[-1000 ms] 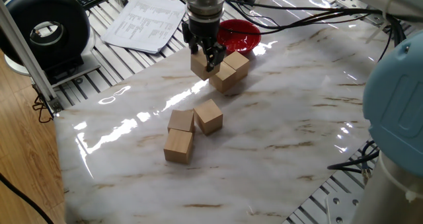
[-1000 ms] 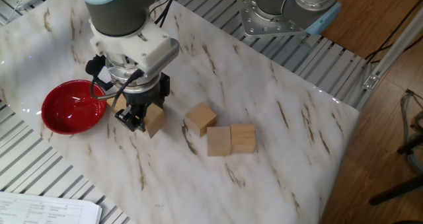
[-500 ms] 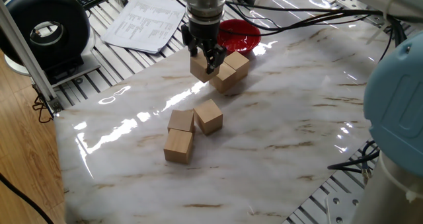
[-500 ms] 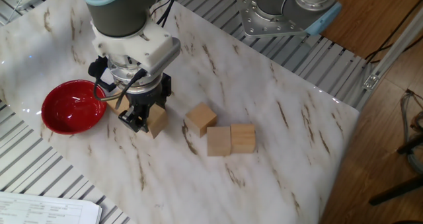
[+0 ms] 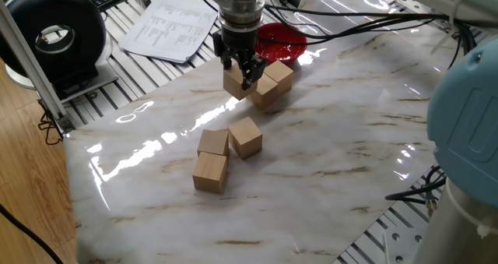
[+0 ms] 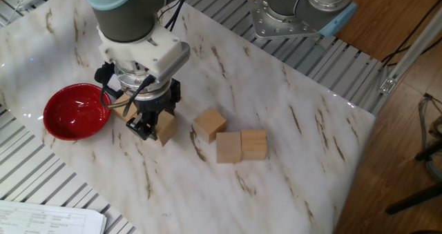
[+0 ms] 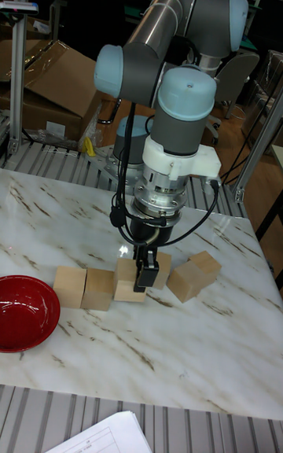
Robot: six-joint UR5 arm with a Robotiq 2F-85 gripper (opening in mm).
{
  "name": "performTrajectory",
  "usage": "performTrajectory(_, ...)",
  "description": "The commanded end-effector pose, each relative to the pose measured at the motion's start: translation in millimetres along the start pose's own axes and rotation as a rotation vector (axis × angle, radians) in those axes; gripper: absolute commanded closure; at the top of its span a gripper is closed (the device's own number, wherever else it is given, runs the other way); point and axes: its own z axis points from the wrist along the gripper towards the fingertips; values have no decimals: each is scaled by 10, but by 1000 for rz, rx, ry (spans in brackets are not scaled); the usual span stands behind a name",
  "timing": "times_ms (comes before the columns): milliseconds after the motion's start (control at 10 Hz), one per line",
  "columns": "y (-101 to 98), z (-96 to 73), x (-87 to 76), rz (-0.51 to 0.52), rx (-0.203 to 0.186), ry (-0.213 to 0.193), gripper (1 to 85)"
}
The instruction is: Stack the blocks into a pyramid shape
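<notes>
Six light-tan wooden blocks are on or above the marble table [image 5: 350,139]. My gripper [image 5: 241,71] is shut on one block [image 5: 230,80], held clear of the table. That block hangs beside two blocks [image 5: 267,91] [image 5: 279,73] in a row near the red bowl. In the tall fixed view the held block [image 7: 126,285] ends a row with two others [image 7: 99,289] [image 7: 69,286], and the gripper [image 7: 145,270] has a finger in front of it. Three more blocks [image 5: 245,137] [image 5: 213,142] [image 5: 210,171] sit grouped farther out. The other fixed view shows the gripper [image 6: 146,123] on its block [image 6: 166,128].
A red bowl [image 5: 282,42] stands just behind the row of blocks, also seen as the red bowl [image 6: 72,111]. Papers [image 5: 171,26] and a black round device [image 5: 54,34] lie beyond the table's edge. Cables trail past the bowl.
The gripper and its block have shifted slightly above the table, away from the bowl. The other five blocks have not moved.
</notes>
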Motion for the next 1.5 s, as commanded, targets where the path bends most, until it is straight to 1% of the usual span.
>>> performTrajectory(0, -5, 23, -24, 9, 2, -10, 847)
performTrajectory(1000, -9, 133, 1, 16, 2, -23, 847)
performTrajectory(1100, -8, 139, -6, 19, 4, -29, 847)
performTrajectory(1400, 2, 147, 7, 24, 3, -29, 847)
